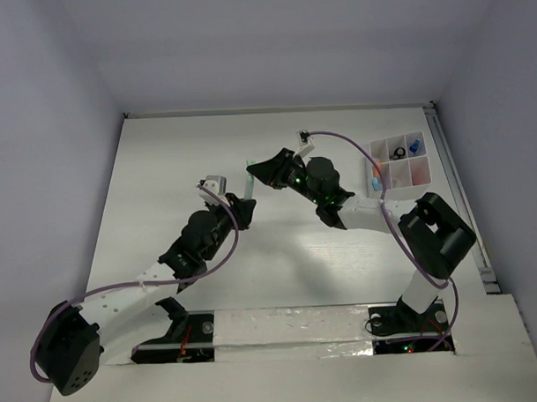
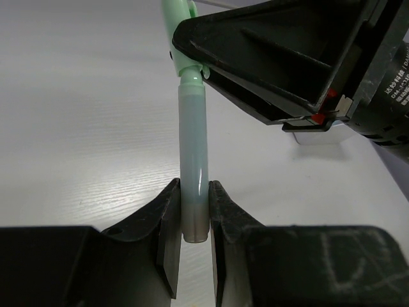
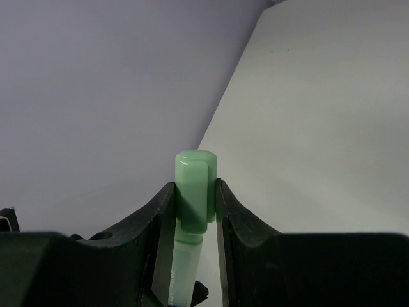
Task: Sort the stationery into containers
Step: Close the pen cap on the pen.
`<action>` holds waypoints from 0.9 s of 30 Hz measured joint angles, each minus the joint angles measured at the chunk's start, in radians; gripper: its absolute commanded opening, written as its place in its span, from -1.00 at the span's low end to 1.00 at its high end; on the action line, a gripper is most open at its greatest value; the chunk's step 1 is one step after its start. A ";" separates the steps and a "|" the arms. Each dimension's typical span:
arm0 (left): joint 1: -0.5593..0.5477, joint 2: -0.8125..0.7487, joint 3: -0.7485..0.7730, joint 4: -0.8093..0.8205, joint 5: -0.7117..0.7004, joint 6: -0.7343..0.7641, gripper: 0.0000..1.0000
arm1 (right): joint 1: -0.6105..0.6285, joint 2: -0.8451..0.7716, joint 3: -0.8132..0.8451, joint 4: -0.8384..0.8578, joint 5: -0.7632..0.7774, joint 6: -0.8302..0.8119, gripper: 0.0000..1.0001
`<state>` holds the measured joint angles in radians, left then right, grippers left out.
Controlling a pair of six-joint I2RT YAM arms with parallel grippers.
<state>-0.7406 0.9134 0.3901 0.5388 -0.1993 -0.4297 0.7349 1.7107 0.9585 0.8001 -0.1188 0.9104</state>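
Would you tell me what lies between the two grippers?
A mint pen spans the gap: the left gripper pinches its barrel end, the right gripper its green cap, clearest in the left wrist view.

The tray [image 1: 419, 172] sits on the table [image 1: 205, 150], right of the pen [image 1: 248, 182].

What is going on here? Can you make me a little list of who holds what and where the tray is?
held thing: mint pen
left fingers: shut on the pen's barrel end
right fingers: shut on its green cap
white tray: far right of the table
in tray: blue clip and a few other small things
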 measured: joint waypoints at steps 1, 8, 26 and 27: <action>0.000 0.006 0.004 -0.001 -0.004 0.003 -1.00 | 0.002 0.000 0.000 0.000 0.002 -0.002 -0.92; -0.013 0.044 0.023 -0.002 -0.051 0.030 -1.00 | 0.021 -0.010 -0.016 0.002 0.050 -0.017 -0.91; -0.106 0.159 0.037 0.149 -0.211 0.129 -1.00 | 0.032 -0.045 -0.060 0.044 0.103 0.022 -0.88; -0.107 0.161 0.045 0.144 -0.212 0.137 -1.00 | 0.032 -0.046 -0.063 0.048 0.108 0.024 -0.89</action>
<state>-0.8474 1.0744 0.4351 0.6827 -0.4110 -0.2928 0.7670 1.6646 0.8955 0.8478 -0.0105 0.9348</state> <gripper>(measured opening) 0.152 0.327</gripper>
